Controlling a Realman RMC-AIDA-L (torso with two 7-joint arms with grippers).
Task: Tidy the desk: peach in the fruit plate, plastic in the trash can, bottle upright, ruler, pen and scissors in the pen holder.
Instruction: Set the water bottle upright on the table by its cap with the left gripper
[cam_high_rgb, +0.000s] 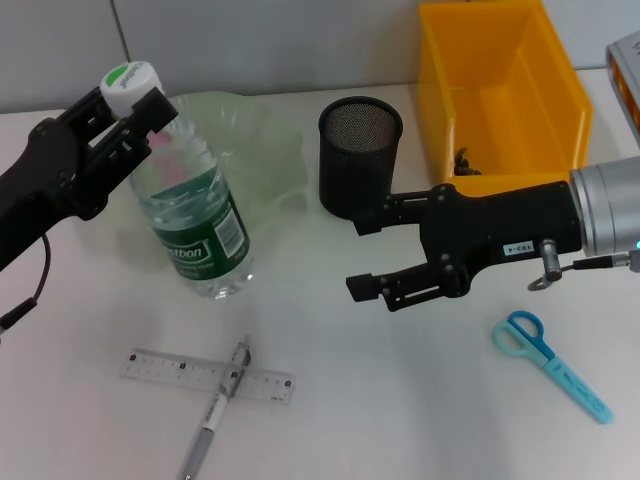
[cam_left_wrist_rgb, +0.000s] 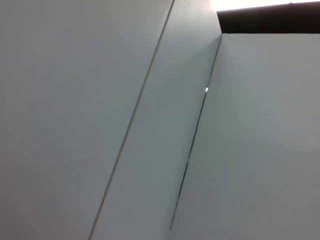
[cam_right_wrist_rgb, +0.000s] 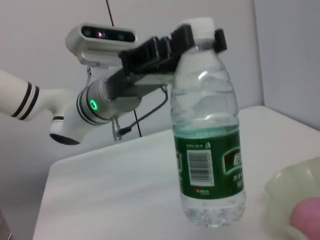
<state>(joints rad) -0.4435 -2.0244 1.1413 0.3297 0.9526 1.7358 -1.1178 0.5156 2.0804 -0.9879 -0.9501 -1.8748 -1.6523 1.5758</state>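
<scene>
At upper left, the left pincer is clamped on the neck of the bottle, held upright above the tabletop; the right pincer, jaws apart, hovers centre-right.

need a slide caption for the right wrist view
Left gripper clamped on the neck of the upright bottle, beside the fruit plate.

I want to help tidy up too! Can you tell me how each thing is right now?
bottle: upright, neck gripped by left gripper
right gripper: open, empty
pen holder: upright, looks empty
ruler: flat on desk
pen: lying across ruler
scissors: closed, on desk
fruit plate: behind bottle
</scene>
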